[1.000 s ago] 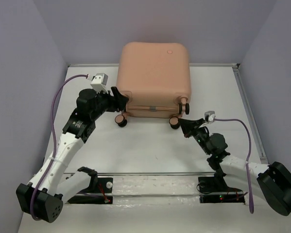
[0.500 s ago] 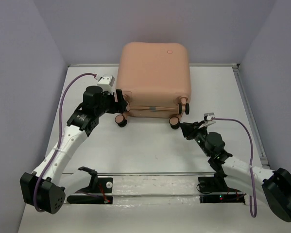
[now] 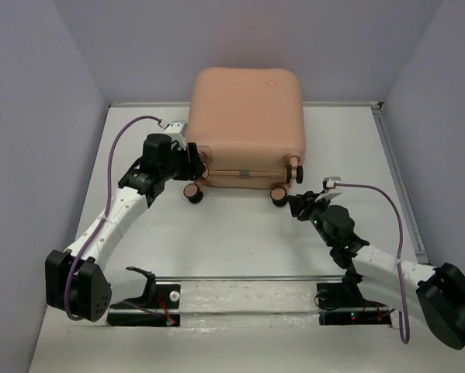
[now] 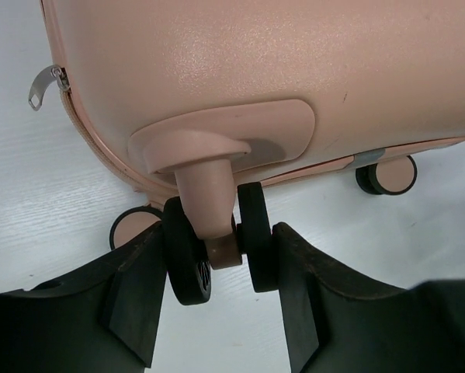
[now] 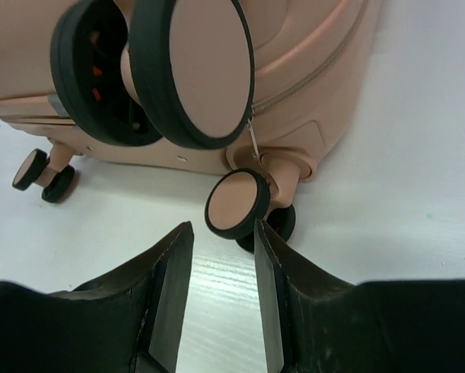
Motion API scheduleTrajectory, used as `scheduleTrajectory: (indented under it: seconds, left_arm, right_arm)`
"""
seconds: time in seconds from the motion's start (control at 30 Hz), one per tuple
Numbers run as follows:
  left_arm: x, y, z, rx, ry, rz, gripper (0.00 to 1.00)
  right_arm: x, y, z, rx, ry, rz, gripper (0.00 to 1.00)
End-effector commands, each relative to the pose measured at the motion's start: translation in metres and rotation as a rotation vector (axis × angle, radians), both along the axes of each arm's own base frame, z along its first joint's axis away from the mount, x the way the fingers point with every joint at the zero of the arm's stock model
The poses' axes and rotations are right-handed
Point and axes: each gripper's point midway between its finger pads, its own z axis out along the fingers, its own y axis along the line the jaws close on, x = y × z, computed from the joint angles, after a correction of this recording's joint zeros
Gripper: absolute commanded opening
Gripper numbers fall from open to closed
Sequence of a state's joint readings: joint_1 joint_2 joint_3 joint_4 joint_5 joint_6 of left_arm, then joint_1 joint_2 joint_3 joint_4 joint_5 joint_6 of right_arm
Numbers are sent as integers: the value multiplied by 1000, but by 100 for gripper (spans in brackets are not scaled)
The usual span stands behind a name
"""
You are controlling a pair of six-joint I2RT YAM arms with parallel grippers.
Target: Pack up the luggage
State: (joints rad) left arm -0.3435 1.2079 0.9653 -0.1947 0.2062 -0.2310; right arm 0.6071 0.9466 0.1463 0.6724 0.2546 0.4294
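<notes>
The luggage (image 3: 246,116) lies closed and flat at upper centre of the top view, its wheeled edge facing both arms. The left gripper (image 4: 220,256) appears clamped on the left twin caster (image 4: 259,241). The right gripper (image 5: 222,229), parted and empty, points at the pink-faced wheel (image 5: 234,203) just above its tips; the top view also shows that closeness.

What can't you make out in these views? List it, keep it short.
1. Inside of the luggage: hidden in every view by its closed shell.
2. Left claw grip: the left wrist view shows fingers flanking a twin wheel, but whether they squeeze it is unclear; it is too small in the top view.
3. Luggage's far side: top view, hidden behind its own body.
</notes>
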Motion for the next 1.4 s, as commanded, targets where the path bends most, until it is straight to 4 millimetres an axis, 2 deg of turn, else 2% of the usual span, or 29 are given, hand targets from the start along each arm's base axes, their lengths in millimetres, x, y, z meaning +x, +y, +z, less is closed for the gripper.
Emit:
scheduleTrajectory:
  seconds: [0.0, 0.07, 0.2, 0.37, 0.5, 0.6, 0.63, 0.7, 0.73, 0.8, 0.83, 0.93, 1.1, 1.23, 1.33, 1.37]
  left_arm:
    - [4, -13, 7, -67, -1, -43, 45]
    - [5, -14, 4, -91, 11, -39, 44]
    - [2, -21, -5, -160, 63, -62, 75]
    - [-3, -23, -16, -178, 103, -56, 78]
    - [-2, -21, -17, -183, 116, -33, 78]
    - [-1, -20, -13, -190, 102, -19, 57]
    - [-1, -20, -11, -194, 96, -16, 42]
    - [0, -20, -8, -204, 86, -10, 27]
    - [-1, -21, -4, -213, 74, -14, 15]
    - [-1, -25, 4, -252, 44, -33, 8]
    - [-9, -29, 6, -286, 55, -52, 6]
    - [-12, -40, 28, -375, -10, -102, 6]
    - [-34, -59, 55, -548, -35, -221, 6]
    - [-41, -61, 63, -560, -48, -256, 6]
    - [-46, -59, 67, -559, -67, -264, 6]
    - [-47, -59, 69, -560, -71, -266, 6]
  right_arm:
    - [15, 2, 35, 23, -85, -13, 43]
    - [17, 2, 36, 23, -85, -10, 43]
    - [20, 2, 31, 7, -70, -7, 44]
    - [18, 3, 33, 10, -77, -1, 44]
    - [17, 2, 35, 17, -87, 0, 44]
    - [14, 0, 36, 23, -93, 0, 44]
    - [13, 0, 35, 21, -92, 0, 44]
    - [12, -2, 33, 12, -85, -4, 45]
    - [13, -2, 31, 1, -74, -5, 45]
    - [15, -2, 27, -17, -58, -10, 46]
    - [18, -5, 29, -26, -61, -24, 46]
    - [24, -11, 28, -39, -59, -46, 47]
    - [37, -22, 33, -13, -103, -49, 48]
    - [48, -15, 40, -12, -147, -19, 50]
    - [60, -13, 37, -21, -166, -15, 51]
    - [62, -10, 44, -6, -200, -11, 51]
